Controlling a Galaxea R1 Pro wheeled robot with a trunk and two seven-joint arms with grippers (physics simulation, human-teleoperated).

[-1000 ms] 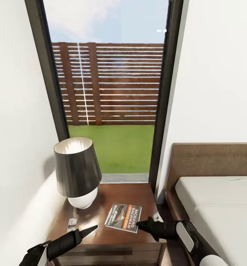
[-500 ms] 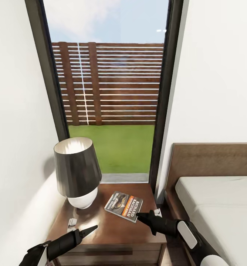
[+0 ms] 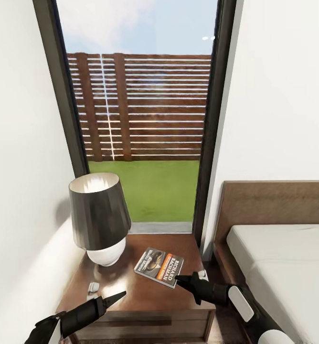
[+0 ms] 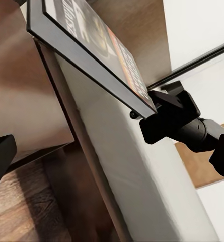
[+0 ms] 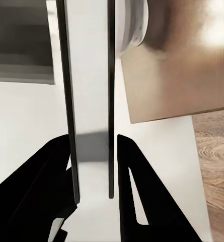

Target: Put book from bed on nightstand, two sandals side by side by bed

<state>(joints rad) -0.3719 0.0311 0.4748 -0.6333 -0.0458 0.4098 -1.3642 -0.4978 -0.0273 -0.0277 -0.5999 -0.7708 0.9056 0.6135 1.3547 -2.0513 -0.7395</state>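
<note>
The book (image 3: 159,267) is held up in the air above the nightstand (image 3: 145,291); right tool (image 3: 179,278) pinches its thin, stiff, light edge; left tool (image 3: 117,296) is wide open.

Looking along your right gripper (image 5: 94,176), you see its two black fingers (image 5: 137,196) standing on either side of the book (image 5: 90,91), which shows edge-on as a pale grey slab between two thin dark cover lines. The fingers sit against the book's near end, one at each cover. Beyond the book lies the glossy brown top of the nightstand (image 5: 182,65), with the lamp's white rounded base (image 5: 133,22) just beside the book's far end.
</note>
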